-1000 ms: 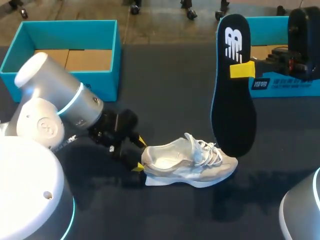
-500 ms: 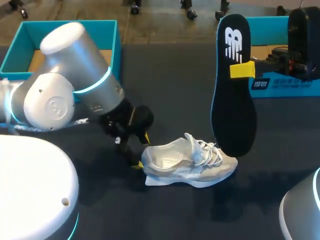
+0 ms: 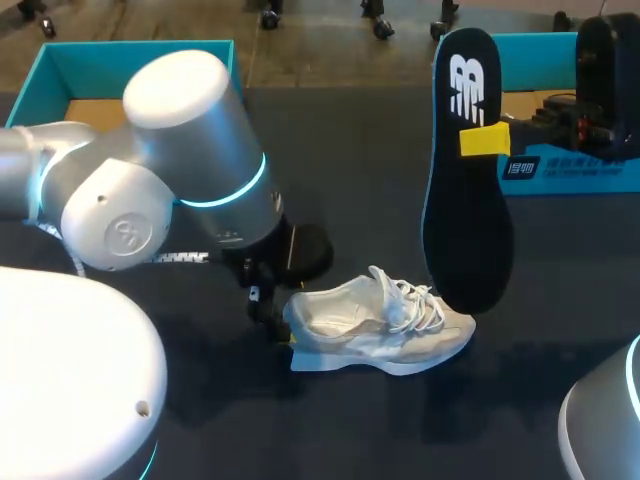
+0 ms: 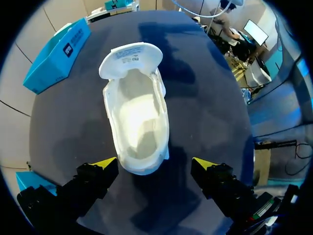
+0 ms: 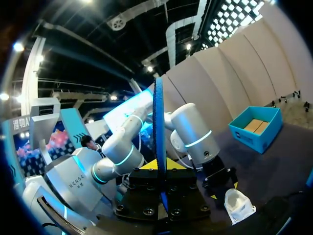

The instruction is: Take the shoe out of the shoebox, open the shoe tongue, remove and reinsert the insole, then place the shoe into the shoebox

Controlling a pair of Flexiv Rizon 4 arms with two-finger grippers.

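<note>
Shoe (image 3: 380, 330) is lying out on the desk (image 3: 340, 170), tongue open. Right end effector (image 3: 485, 140) is pinching the insole (image 3: 465, 200) upright at its one o'clock. Left end effector (image 4: 155, 165) is gaping wide around the heel. Reinserting and boxing are waiting.

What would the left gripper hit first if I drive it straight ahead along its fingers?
The shoe, heel first. The left gripper is open with the heel lying just ahead between its yellow tips. Depth is unclear, but the head view also puts it close, so contact likely comes soon.
</note>
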